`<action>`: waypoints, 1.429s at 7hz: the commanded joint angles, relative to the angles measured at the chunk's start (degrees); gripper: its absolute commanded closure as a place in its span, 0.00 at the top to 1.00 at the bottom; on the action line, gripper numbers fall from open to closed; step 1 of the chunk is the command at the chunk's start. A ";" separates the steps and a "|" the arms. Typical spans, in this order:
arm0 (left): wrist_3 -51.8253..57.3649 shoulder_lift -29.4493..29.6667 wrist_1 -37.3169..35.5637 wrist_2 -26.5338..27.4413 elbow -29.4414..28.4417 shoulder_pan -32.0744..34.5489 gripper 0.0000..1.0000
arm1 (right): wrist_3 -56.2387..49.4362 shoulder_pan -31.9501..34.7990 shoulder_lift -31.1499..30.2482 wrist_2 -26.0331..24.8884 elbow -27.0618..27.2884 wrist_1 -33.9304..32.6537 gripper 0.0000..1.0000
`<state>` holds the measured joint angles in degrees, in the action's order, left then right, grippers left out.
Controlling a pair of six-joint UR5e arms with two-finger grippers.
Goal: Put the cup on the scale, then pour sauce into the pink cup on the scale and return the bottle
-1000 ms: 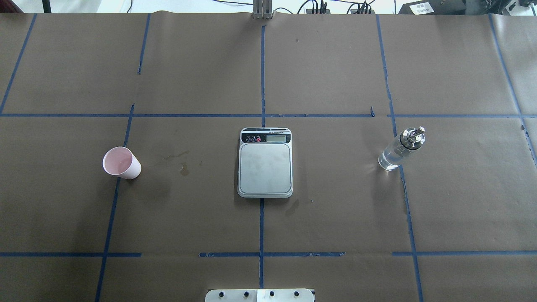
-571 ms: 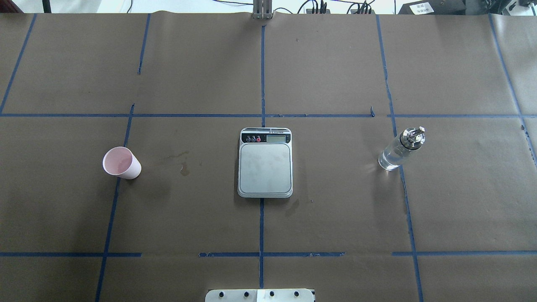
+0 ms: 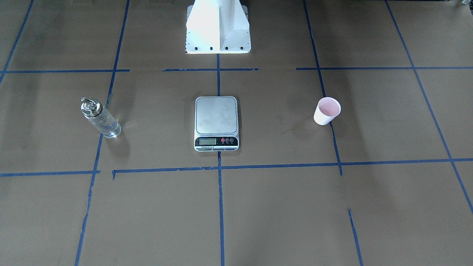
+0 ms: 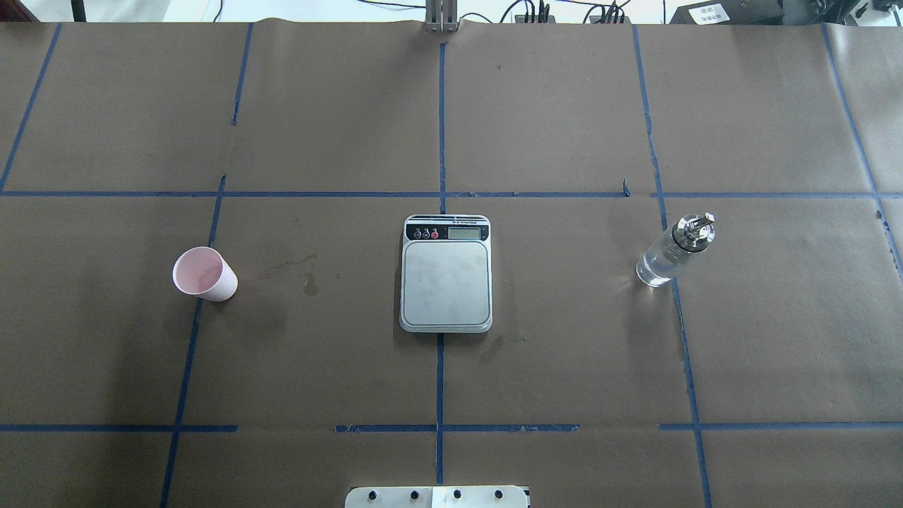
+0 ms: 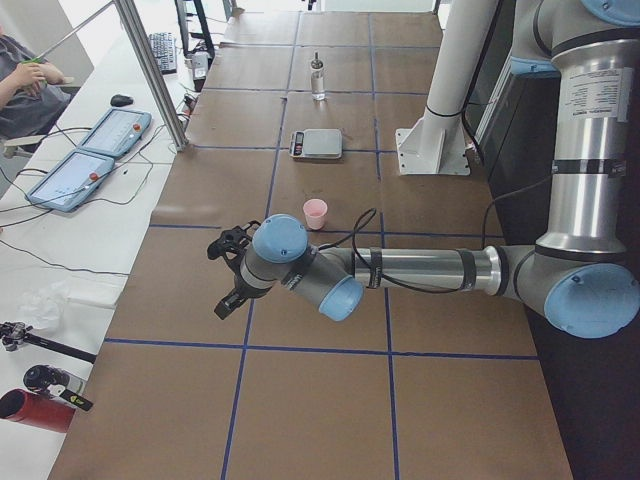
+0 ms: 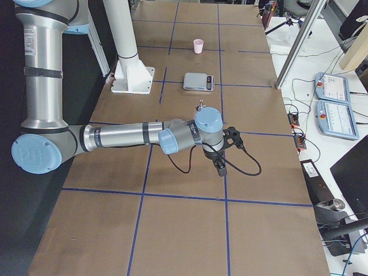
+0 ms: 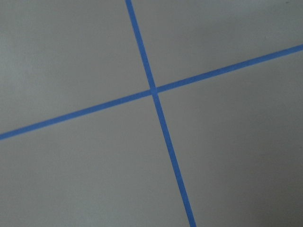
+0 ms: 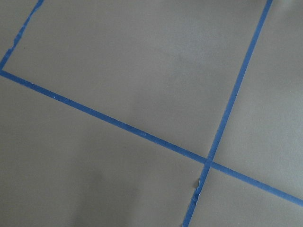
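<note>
The pink cup [image 4: 204, 275] stands upright on the brown paper at the robot's left, also in the front view [image 3: 327, 111]. The scale [image 4: 446, 282] lies at the table's middle with a bare platform. The clear bottle [image 4: 670, 254] with its silver cap stands at the robot's right, holding clear sauce. Neither gripper shows in the overhead or front view. The left gripper [image 5: 226, 280] hangs beyond the cup near the table's end; the right gripper [image 6: 223, 164] hangs beyond the bottle [image 6: 200, 105]. Both are open. Both wrist views show only paper and blue tape.
The white robot pedestal [image 3: 218, 26] stands behind the scale. A small wet stain [image 4: 309, 284] marks the paper between cup and scale. Beside the table are tablets [image 5: 100, 150], a metal post [image 5: 150, 70] and a seated person [image 5: 25, 85].
</note>
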<state>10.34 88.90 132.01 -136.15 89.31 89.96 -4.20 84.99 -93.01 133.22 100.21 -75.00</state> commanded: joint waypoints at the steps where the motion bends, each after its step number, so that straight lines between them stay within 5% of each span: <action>1: -6.80 0.04 8.41 -2.36 -0.72 0.04 1.00 | 3.47 0.00 2.03 4.03 -0.45 0.20 1.00; 2: -10.39 -0.39 14.79 -3.67 -0.10 -0.65 1.00 | 7.07 0.00 2.92 4.24 0.76 0.29 1.00; 4: -30.71 -1.61 15.38 -7.38 5.83 -9.49 1.00 | 7.63 -0.79 2.93 4.33 0.87 0.29 1.00; 6: -47.44 -5.65 15.29 5.23 15.86 -22.04 1.00 | 7.63 -0.88 2.84 4.33 0.78 0.29 1.00; 8: -64.58 -5.67 14.77 23.04 18.88 -38.99 1.00 | 7.63 -0.88 2.75 4.25 0.78 0.29 1.00; 10: -69.49 -5.05 6.73 32.23 20.80 -46.34 1.00 | 7.63 -0.80 2.75 4.24 0.78 0.29 1.00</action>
<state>-56.17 83.57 143.56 -109.69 108.66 48.08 3.43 84.13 -90.25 137.47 100.99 -74.71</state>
